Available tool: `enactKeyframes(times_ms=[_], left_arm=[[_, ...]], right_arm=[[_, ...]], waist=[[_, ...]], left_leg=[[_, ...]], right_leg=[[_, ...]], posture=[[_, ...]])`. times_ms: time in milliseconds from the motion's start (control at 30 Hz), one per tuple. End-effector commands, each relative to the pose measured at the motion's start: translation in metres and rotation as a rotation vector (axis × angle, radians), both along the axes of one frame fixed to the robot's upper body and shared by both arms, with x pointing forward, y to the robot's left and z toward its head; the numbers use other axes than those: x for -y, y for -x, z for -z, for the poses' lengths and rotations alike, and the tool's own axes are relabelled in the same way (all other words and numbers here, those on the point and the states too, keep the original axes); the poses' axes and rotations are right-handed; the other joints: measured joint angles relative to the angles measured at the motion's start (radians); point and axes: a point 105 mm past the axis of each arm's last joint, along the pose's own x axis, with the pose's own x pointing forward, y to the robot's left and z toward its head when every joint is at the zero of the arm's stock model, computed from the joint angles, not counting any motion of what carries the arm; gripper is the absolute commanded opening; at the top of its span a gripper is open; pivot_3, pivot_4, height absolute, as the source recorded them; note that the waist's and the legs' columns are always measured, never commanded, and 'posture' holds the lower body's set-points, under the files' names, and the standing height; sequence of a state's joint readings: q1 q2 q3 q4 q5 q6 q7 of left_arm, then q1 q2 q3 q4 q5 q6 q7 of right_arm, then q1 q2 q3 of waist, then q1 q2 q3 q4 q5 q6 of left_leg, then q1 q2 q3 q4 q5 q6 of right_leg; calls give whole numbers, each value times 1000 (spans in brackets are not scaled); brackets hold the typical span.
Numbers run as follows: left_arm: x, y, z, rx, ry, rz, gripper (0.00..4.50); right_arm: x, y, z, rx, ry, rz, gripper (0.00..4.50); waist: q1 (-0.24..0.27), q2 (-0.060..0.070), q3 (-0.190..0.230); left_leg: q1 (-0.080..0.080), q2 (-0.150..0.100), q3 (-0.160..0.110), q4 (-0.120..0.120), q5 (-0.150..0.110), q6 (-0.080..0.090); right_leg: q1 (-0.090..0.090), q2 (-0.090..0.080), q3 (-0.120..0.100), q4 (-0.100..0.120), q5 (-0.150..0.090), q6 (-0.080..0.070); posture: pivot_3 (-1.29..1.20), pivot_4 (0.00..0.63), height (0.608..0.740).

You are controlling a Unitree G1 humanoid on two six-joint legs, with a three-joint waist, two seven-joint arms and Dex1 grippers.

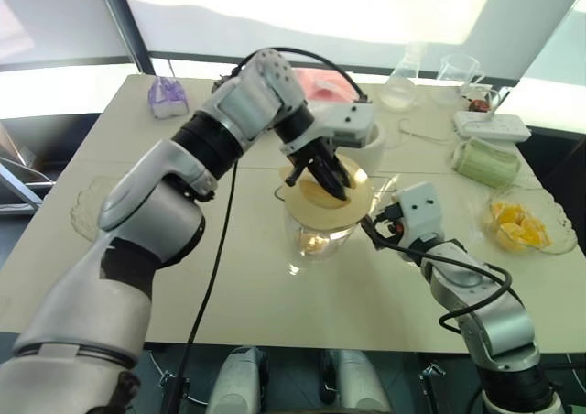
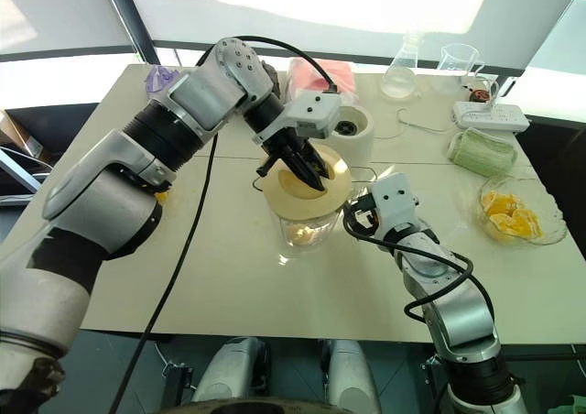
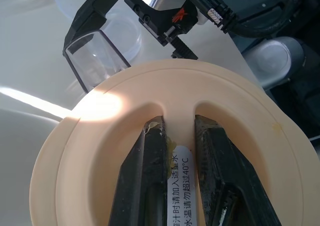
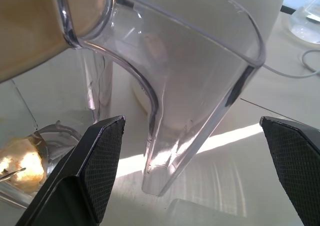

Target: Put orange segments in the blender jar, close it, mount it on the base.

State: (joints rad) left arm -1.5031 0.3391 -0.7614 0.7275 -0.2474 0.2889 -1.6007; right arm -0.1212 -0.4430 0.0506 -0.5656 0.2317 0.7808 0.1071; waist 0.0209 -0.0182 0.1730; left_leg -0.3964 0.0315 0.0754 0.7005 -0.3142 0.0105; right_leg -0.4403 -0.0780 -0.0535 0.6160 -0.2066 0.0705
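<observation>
On the blender jar (image 2: pixel 307 222), the left gripper (image 3: pixel 177 178) pinches the cream lid's (image 3: pixel 100 151) ridge, seating it; the right gripper (image 4: pixel 192 158), spread wide, straddles the handle (image 4: pixel 200 86) untouched, likely to steady it.

Jar (image 2: pixel 307 222) mid-frame is boxed in: left gripper (image 2: pixel 307 171) pinches the lid (image 2: pixel 307 197) ridge from above, right gripper (image 2: pixel 359 214) spread wide at the handle (image 4: pixel 200 86) on its right. Base (image 2: pixel 352 130) stands just behind. Upper right crowded: flask (image 2: pixel 401 73), cup (image 2: pixel 458 66), power strip (image 2: pixel 490 116), green cloth (image 2: pixel 482 151), segment bowl (image 2: pixel 540 231). Table (image 2: pixel 229 286) bare lower left and front.
</observation>
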Motion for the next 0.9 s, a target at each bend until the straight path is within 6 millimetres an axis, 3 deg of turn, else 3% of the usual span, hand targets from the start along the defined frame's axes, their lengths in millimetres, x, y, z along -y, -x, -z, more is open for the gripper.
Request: enactKeyframes(times_ms=[33, 133, 200, 267, 400, 733, 900], left_arm=[[0, 2, 15, -39, -30, 6, 226], [0, 2, 15, -40, -29, 2, 226], [-1, 2, 15, -42, -28, 0, 226], [-2, 2, 15, -43, -27, -3, 226], [-3, 2, 15, -45, -25, -7, 226], [-10, 6, 17, -105, -36, -76, 226], [-8, 7, 26, -125, -52, -208, 226]], right_arm=[[-18, 3, -18, 64, -36, -61, 4500], [-22, 3, -16, 56, -47, -63, 4500], [-23, 4, -15, 52, -52, -67, 3971], [-25, 4, -16, 53, -52, -71, 3200], [-27, 5, -17, 52, -51, -85, 1163], [-32, 7, -14, 15, -57, -83, 1163], [-32, 7, -10, -12, -49, -71, 1163]], waist=[[-8, 0, 0], [-9, 0, 0], [-9, 0, 0], [-10, 0, 0], [-10, 1, 0], [-11, 1, -1], [-15, 2, -3]], left_leg=[[0, 0, 0, 0, 0, 0], [1, 0, -1, 0, 0, 0], [2, 0, -1, 0, 0, 0], [2, 0, -1, 0, 0, 0], [3, 0, -1, 0, 0, 0], [3, 0, -1, 0, 0, 0], [4, 0, -1, -1, 0, 0]], right_leg=[[0, 0, 0, 0, 0, 0], [0, 0, 0, 1, 0, 0], [1, 0, 0, 1, 0, 0], [1, 0, 1, 1, 0, 0], [1, 0, 1, 2, 0, 0], [1, 0, 2, 2, 0, 0], [1, 0, 2, 2, -1, 2]], posture=[[0, 150, 740], [0, 150, 740], [0, 150, 740], [0, 150, 740], [0, 150, 740], [0, 150, 740], [0, 150, 740]])
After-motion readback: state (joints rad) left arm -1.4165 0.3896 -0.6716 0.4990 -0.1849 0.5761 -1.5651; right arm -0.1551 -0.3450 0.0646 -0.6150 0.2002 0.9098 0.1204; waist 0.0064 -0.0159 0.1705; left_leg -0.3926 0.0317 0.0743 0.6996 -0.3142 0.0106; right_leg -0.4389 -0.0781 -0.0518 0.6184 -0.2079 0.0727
